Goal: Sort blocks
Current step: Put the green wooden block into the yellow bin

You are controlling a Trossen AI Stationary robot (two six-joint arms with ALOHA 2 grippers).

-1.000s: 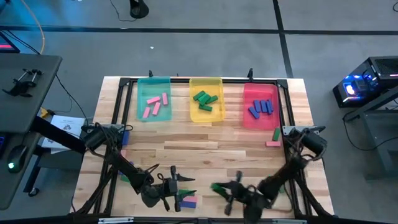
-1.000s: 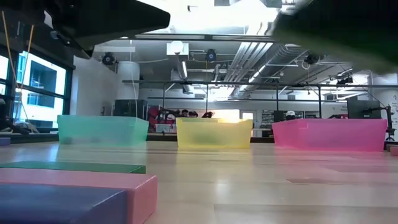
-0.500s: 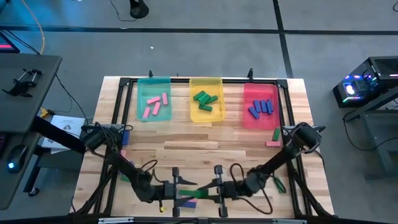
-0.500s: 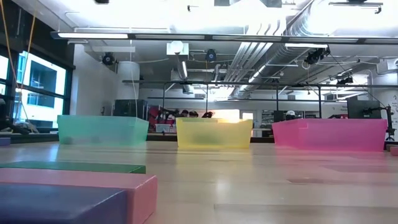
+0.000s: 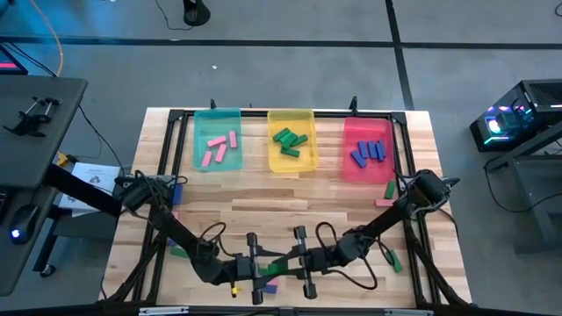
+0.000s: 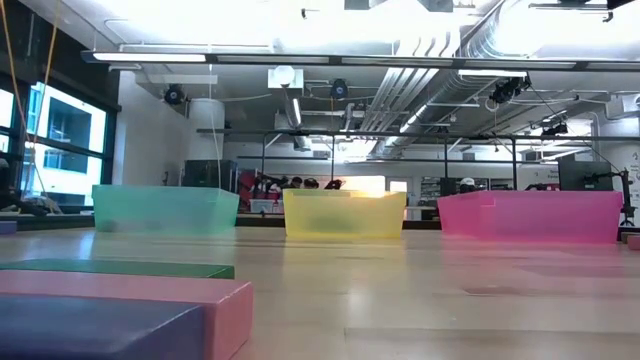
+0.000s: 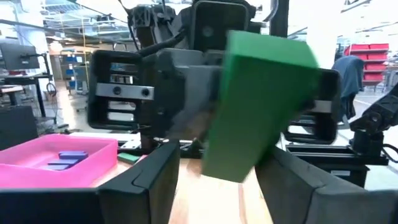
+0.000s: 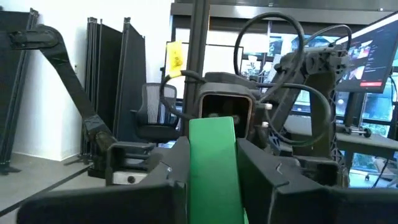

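Above the table's near middle, my two grippers face each other with a green block [image 5: 280, 263] between them. My right gripper [image 8: 213, 146] is shut on this block and comes from the right. My left gripper [image 7: 221, 163] comes from the left and is open, one finger on each side of the block's free end [image 7: 261, 93]. The teal tray [image 5: 200, 151] holds pink blocks, the yellow tray [image 5: 303, 163] green ones, and the red tray [image 5: 351, 168] blue ones. Pink [image 6: 130, 292], blue [image 6: 90, 330] and green [image 6: 120, 268] blocks lie flat at the table's near edge. My right gripper pinches the green block between its two fingers by the two sides [image 8: 194, 163] of its near end. The fingers lie about level and point toward the table's left, along the block. The block sticks out ahead of them, lifted clear of the table. My left gripper's fingers [image 7: 155, 177] flank the block's free end; I cannot tell whether they touch it.
Loose blocks lie at the right: a green and a pink one [image 5: 386, 195] and a green one [image 5: 392, 261]. At the left lie a blue [image 5: 176, 188], a pink [image 5: 173, 216] and a green one [image 5: 178, 252]. Bare wood stretches between the trays and the arms.
My right gripper has lifted the green block off the table and swung toward the table's left, tipping up to about level. My left gripper has also risen and tipped up to level, and now faces the right one. The block's free end now lies between the left fingers.
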